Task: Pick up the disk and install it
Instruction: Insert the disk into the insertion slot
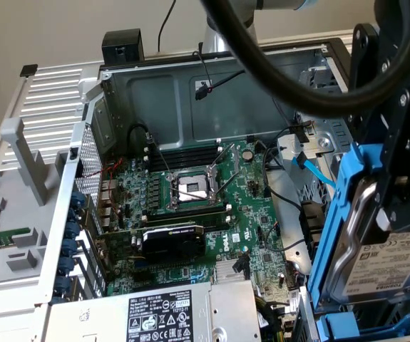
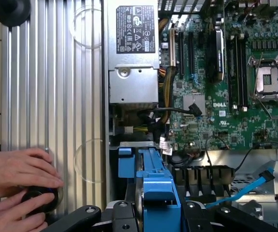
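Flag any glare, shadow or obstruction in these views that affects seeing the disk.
Exterior view: even light, no strong glare; a black cable close to the lens arcs across the top, and the disk is cut off at that view's right edge. Wrist view: two pale ring-shaped reflections on the ribbed metal panel; the disk appears edge-on.

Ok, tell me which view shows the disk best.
The exterior view: the disk stands upright at that view's right, its silver face and white label showing inside the blue carrier. The wrist view sees it edge-on, mostly blue carrier, gripped by the gripper.
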`<action>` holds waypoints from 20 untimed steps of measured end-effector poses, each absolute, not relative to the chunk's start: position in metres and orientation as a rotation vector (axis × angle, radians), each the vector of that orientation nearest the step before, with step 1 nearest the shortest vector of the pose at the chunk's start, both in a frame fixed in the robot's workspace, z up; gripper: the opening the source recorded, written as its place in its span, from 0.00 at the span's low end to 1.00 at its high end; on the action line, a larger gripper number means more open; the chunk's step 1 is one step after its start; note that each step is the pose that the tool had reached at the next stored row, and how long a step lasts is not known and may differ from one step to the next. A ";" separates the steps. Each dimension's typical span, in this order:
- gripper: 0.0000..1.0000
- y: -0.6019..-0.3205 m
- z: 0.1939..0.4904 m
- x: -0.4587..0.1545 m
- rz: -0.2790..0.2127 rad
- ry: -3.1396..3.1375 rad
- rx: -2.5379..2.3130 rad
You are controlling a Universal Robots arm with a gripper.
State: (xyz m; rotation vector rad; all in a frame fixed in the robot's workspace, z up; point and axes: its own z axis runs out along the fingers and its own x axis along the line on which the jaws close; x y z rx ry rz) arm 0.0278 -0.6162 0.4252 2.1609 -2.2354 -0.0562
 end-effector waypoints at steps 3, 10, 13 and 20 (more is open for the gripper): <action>0.37 -0.616 0.424 0.028 -0.056 -2.235 2.161; 0.37 -0.616 0.422 0.028 -0.056 -2.235 2.161; 0.37 -0.616 0.421 0.028 -0.056 -2.235 2.161; 0.37 -0.616 0.418 0.028 -0.056 -2.235 2.161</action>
